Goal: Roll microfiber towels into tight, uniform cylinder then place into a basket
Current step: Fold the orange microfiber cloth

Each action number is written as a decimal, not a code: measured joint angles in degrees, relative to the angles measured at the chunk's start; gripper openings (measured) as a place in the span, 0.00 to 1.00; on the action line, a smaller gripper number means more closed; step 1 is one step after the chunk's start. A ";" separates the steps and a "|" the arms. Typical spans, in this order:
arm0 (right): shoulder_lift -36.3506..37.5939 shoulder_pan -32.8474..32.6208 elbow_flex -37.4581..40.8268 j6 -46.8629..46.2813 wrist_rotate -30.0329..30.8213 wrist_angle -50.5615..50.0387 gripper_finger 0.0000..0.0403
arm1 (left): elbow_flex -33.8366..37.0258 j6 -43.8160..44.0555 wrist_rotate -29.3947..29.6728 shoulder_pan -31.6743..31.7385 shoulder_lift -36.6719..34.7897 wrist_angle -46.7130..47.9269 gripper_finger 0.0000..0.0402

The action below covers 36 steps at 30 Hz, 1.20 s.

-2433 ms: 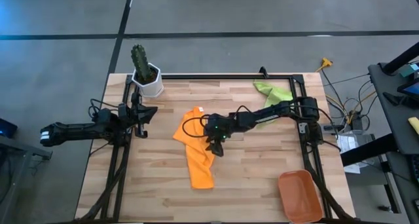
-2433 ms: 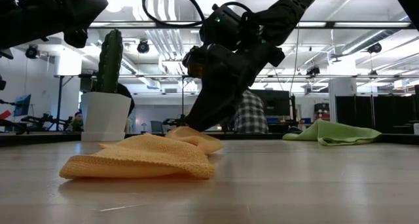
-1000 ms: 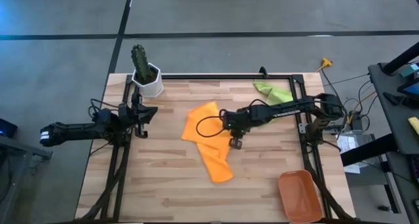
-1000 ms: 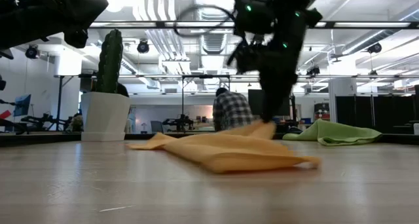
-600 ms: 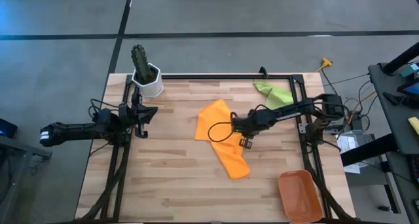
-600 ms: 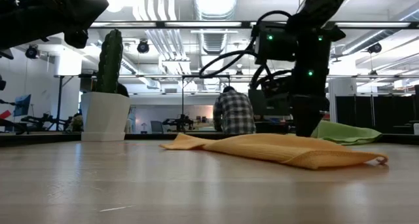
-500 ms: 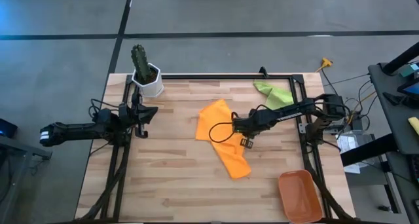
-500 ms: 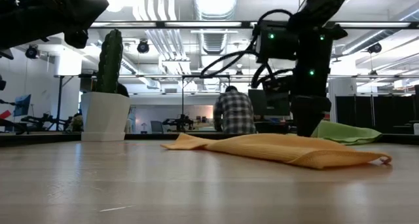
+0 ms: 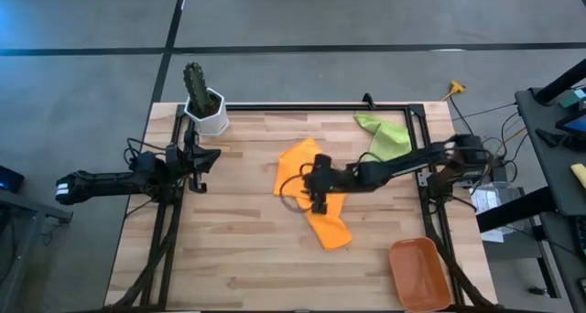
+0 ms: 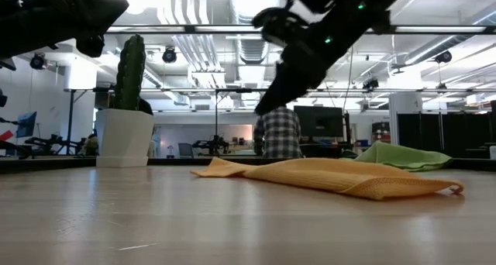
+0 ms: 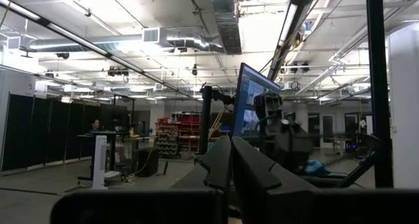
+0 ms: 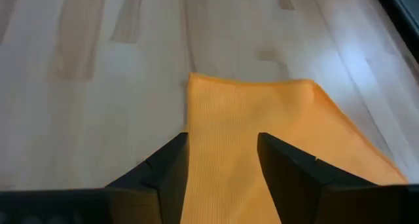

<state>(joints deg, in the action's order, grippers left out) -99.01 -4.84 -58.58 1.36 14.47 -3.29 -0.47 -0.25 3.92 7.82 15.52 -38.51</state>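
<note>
Orange towel (image 9: 316, 189) lies loosely spread near the middle of the wooden desk (image 9: 229, 258), crumpled rather than rolled, ribbed weave showing in the right wrist view. Broad part toward the far edge, a narrower folded tail (image 9: 331, 232) running toward the near right; long axis diagonal, far-left to near-right. From desk height it sits low and flat, one raised fold at its near end.

Right tool (image 9: 319, 203) hangs above the towel's middle, fingers parted, nothing between them, clear of the cloth.

Green towel (image 9: 388, 137) bunched at the far right corner. Basket (image 9: 419, 273) at the near right corner, well apart from both towels.

Left tool (image 9: 203, 157) parked at the desk's left edge, fingers pressed together, empty, near the potted cactus (image 9: 203, 101).
</note>
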 joint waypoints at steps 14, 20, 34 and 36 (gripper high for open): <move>-19.27 -0.02 -18.57 2.33 -2.87 -20.49 0.52 | 0.00 0.04 0.00 0.01 0.16 0.04 0.00; -22.79 -0.05 -23.02 3.07 -1.55 -22.53 0.52 | 0.00 0.13 0.06 0.01 0.20 0.05 0.00; -22.65 -0.01 -24.20 6.70 0.60 -24.21 0.10 | 0.00 0.41 0.00 -0.01 0.20 0.12 0.00; -22.65 -0.03 -24.18 7.12 0.60 -24.26 0.04 | 0.00 0.42 0.00 -0.01 0.17 0.14 0.00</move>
<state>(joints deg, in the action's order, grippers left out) -121.66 -4.86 -82.77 8.47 15.07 -27.54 -0.47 0.16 3.92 7.81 15.69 -38.37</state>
